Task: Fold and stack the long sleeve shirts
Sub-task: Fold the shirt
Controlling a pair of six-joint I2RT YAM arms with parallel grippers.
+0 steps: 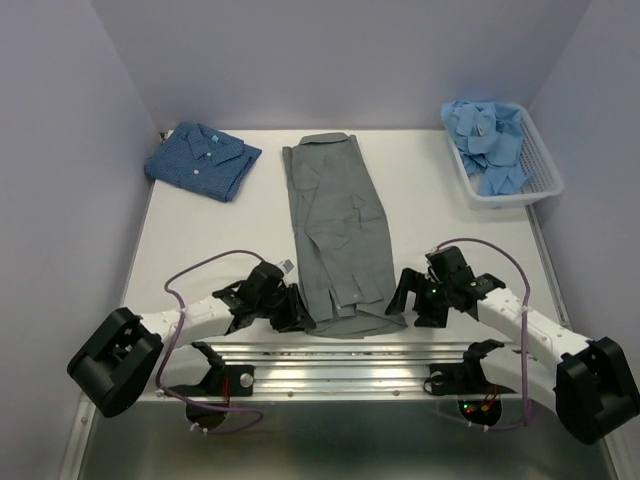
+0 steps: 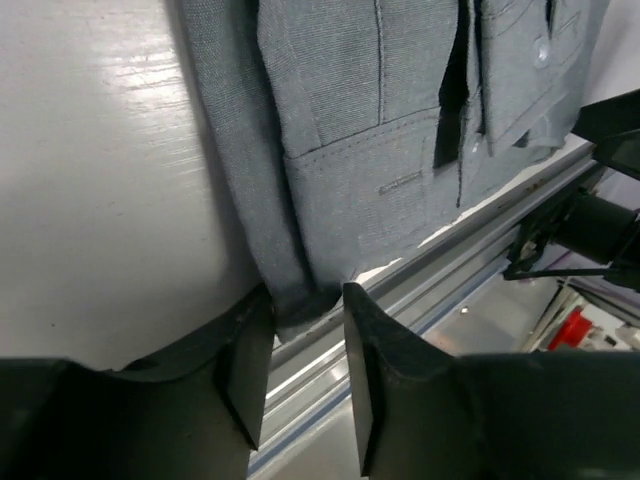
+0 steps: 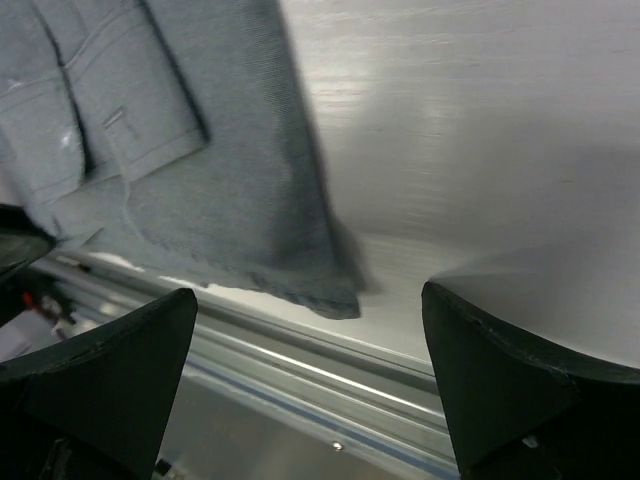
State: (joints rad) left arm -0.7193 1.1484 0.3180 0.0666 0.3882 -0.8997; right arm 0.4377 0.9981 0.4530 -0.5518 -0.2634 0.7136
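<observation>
Your left gripper [image 2: 305,310] is half-closed around the near-left hem corner of the grey shirt [image 1: 335,235] at the surface's near edge, can't tell if it's biting. Meanwhile the right gripper [image 3: 310,305] is wide apart. Lift now and that thin corner might slip out.

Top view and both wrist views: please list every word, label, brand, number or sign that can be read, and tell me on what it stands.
No text can be read in any view.
Small stitched mark on the cuff of the grey shirt: too small to show any letters.
Pale collar tag on the dark blue shirt: too small to read.
</observation>
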